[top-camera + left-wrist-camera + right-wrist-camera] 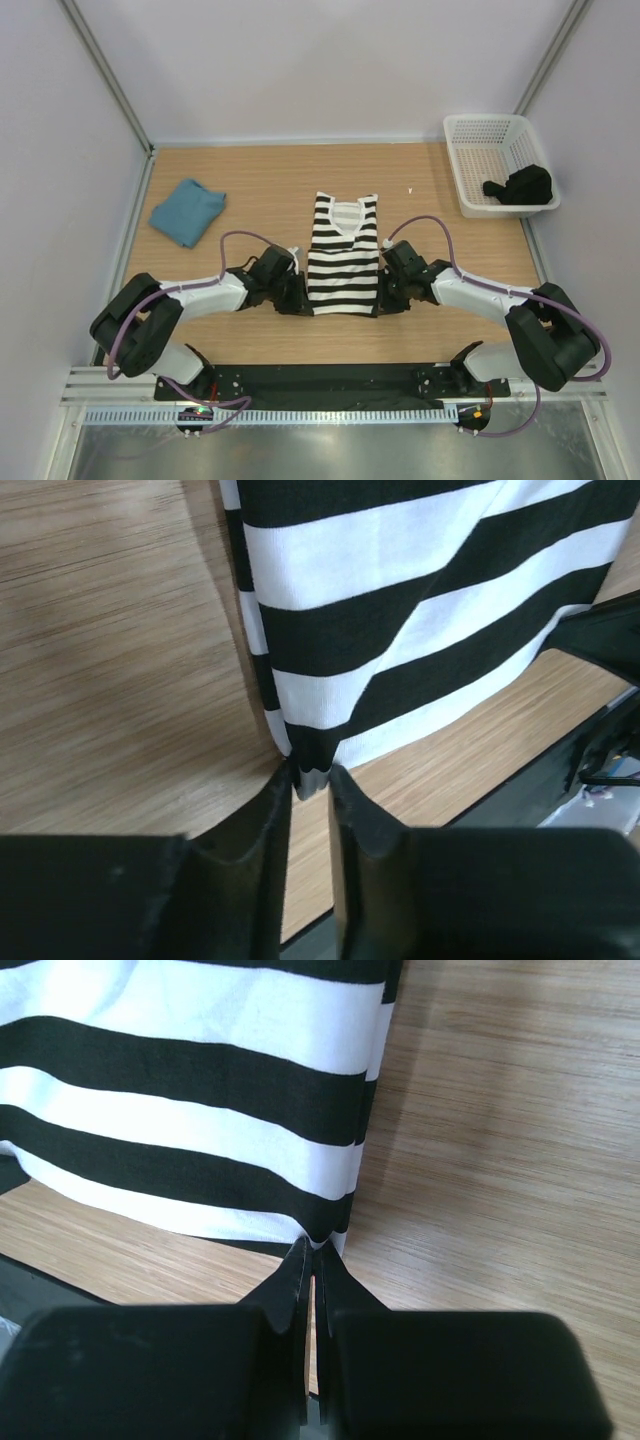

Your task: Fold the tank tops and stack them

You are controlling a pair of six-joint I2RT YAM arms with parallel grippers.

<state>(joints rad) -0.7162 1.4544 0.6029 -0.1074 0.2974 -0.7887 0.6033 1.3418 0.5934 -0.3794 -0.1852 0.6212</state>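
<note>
Matt cloth tank top (343,255), wood-grain table (250,190)

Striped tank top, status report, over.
Left gripper, right gripper pinching striped tank top hem corners. Teal tank top folded, left. Nothing blocking.

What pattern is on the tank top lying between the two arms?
Black and white stripes across the tank top; clearest in the top external view.

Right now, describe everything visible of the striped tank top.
The striped tank top is soft, knit-looking cloth with black and white horizontal stripes, a scooped neck and two shoulder straps. It lies flat in the middle of the table, straps toward the far edge and hem toward the arms. The left gripper pinches its left hem corner and the right gripper its right one. A diagonal fold shows near the left corner.
</note>
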